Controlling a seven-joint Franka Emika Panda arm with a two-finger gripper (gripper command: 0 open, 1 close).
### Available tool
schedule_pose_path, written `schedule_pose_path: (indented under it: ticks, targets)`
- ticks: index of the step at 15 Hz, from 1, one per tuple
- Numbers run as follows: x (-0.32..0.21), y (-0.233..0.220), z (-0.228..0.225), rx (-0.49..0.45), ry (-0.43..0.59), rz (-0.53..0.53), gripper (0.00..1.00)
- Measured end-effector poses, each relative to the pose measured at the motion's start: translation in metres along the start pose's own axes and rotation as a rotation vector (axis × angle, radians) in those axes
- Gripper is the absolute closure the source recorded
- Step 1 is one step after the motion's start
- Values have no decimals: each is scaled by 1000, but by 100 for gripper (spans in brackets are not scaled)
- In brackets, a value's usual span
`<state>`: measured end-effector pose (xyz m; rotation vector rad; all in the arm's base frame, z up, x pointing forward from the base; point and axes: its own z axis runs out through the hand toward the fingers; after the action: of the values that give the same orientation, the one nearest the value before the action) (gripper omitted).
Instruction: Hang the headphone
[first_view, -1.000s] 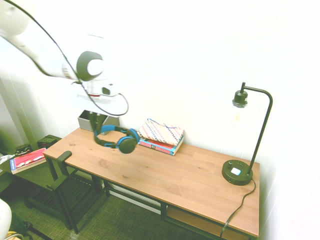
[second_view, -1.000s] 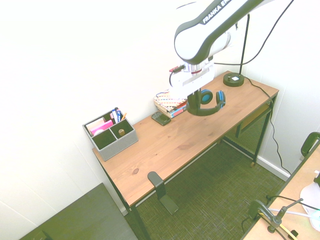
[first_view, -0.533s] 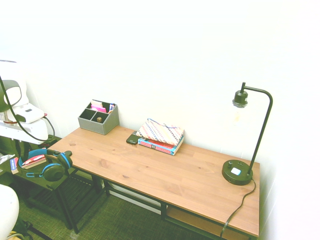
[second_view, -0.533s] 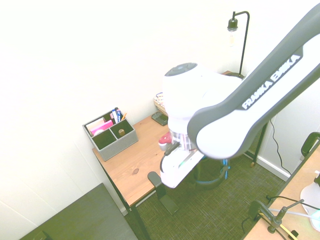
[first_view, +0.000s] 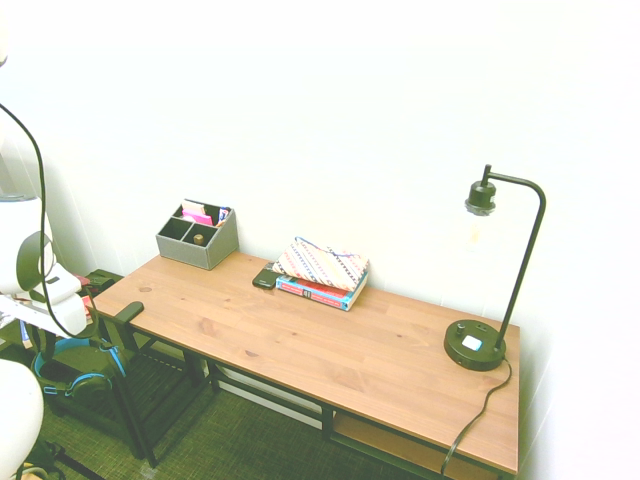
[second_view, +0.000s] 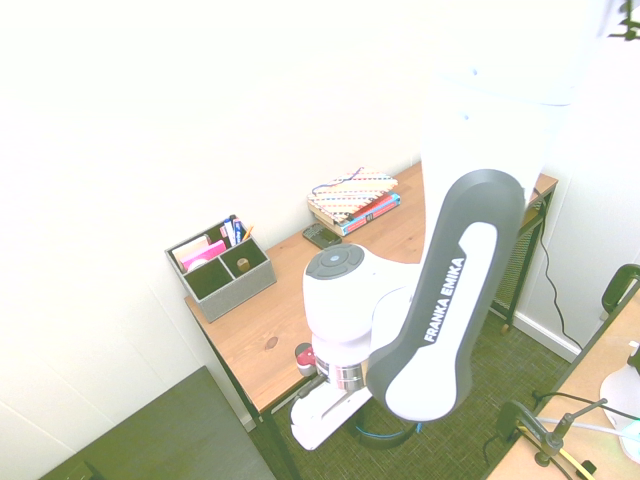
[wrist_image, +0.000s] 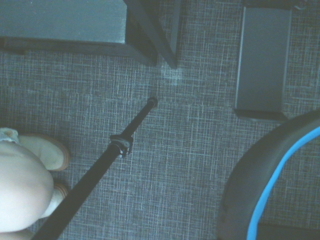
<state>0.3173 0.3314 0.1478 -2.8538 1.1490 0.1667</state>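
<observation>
The end effector (first_view: 62, 340) is clamped on the headphone (first_view: 72, 365), which dangles directly beneath it, beside the hook (first_view: 128, 312) at the tabletop's (first_view: 330, 345) long front edge.

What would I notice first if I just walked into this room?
Probably the big white robot arm bending down past the end of the wooden desk, with the blue headphone hanging below it. After that, the tall black lamp at the desk's far end.

1 long wooden desk (first_view: 330, 345) bears 1 grey divided organizer box (first_view: 197, 236), 1 black arched desk lamp (first_view: 490, 280), 2 stacked books (first_view: 322, 271) and 1 small dark flat device (first_view: 265, 278); 1 blue-banded headphone (first_view: 72, 362) beside it.
</observation>
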Motion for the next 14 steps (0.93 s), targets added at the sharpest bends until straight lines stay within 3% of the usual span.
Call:
schedule_pose_path:
  ticks: [7, 8, 14]
  targets:
    - [25, -44, 56, -23, 64, 71, 100]
    - [28, -46, 61, -29, 77, 80, 0]
    - [36, -55, 67, -54, 85, 91, 0]
